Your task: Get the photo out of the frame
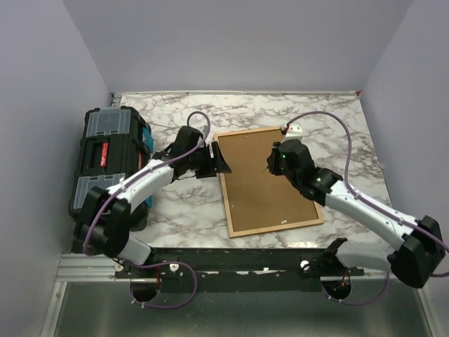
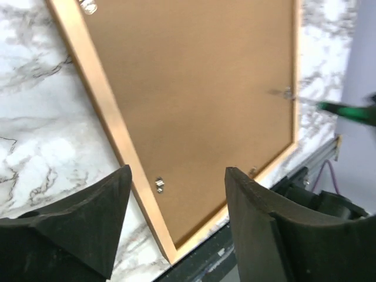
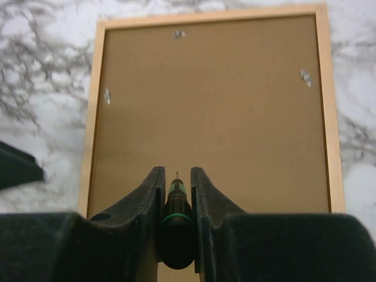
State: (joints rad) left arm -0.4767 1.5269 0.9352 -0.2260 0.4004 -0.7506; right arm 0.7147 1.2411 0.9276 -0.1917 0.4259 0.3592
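You're at the clip-turning step, I reckon. The frame (image 1: pixel 227 207) lies face down mid-table, at 3 o'clock from the toolbox (image 1: pixel 109 158), with the backing board (image 1: pixel 270 193) up, so the photo is hidden underneath. Your right gripper (image 1: pixel 275 160) is clamped on a little screwdriver (image 3: pixel 176 226), tip over the board. Your left gripper (image 1: pixel 216 161) hangs wide apart and empty at the frame's 9 o'clock edge. Next you'd probably swing each metal clip (image 3: pixel 107 96) aside, which needs a careful tip and the left steadying the frame.

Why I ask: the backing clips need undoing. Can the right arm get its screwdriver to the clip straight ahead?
Probably yes. The right fingers hold the screwdriver over the bare backing board, tip toward that clip, and nothing lies between them.
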